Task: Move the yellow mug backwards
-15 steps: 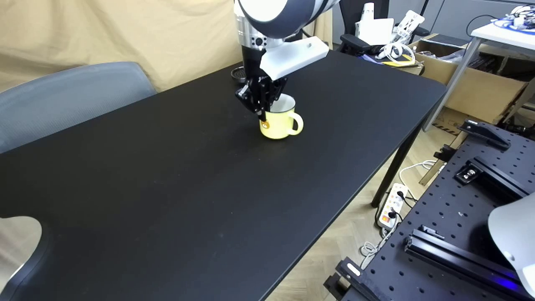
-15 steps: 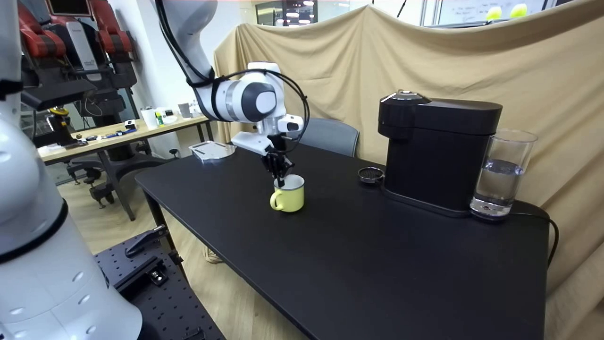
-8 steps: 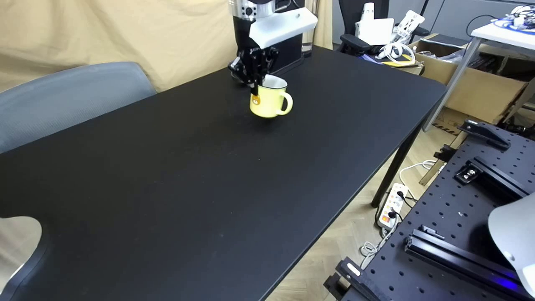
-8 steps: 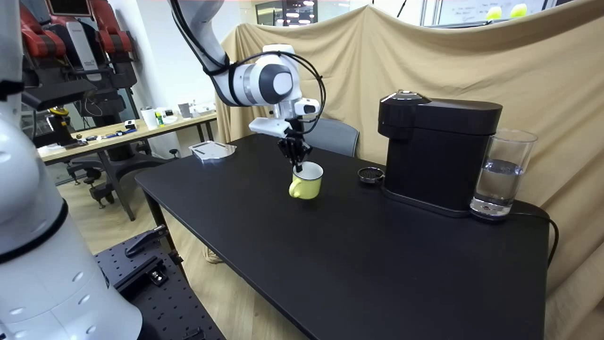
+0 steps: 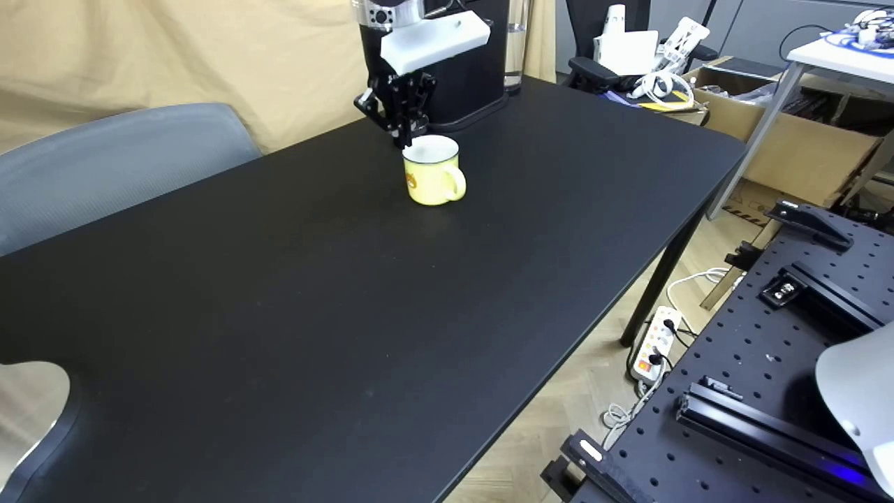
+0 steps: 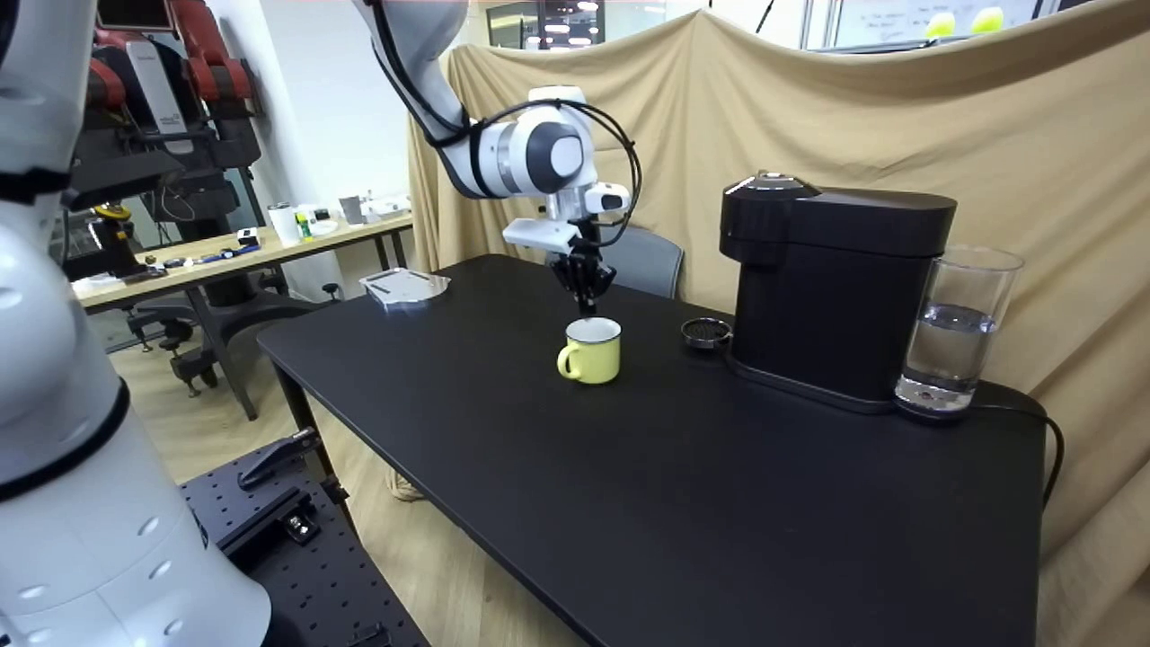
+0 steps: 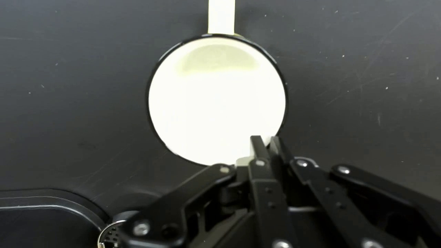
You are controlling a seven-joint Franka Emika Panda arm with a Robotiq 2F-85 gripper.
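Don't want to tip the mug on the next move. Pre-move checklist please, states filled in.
1. The yellow mug upright: ok in both exterior views.
2. Its base down on the table: ok, looks seated.
3. Jaws parted: ok, a narrow gap shows in the wrist view.
4. Jaws clear of the mug: cannot tell; they overlap the edge of its opening in the wrist view.
5. The handle out of the way of the jaws: ok, it lies across the opening from them.
6. Mug apart from the black machine and the round perforated piece: ok, touching neither.
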